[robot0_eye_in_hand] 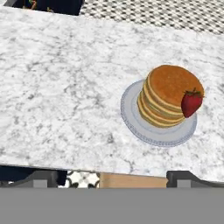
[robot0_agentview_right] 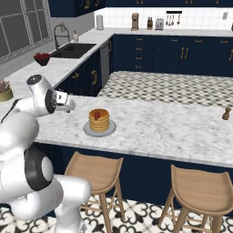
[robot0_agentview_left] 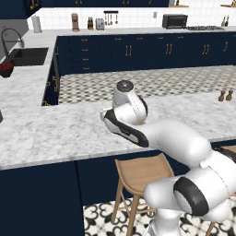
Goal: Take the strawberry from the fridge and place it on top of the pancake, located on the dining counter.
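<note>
Strawberry (robot0_eye_in_hand: 191,103) sat at the pancake (robot0_eye_in_hand: 168,94) stack's edge on the bench (robot0_eye_in_hand: 65,87); pincer (robot0_eye_in_hand: 111,177) stood open, empty.

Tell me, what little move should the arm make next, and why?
Probably just lift away and stop. The strawberry already rests at the edge of the pancake stack on its plate on the dining counter, and the gripper is open, empty and off to the side, so nothing seems left to carry.
</note>
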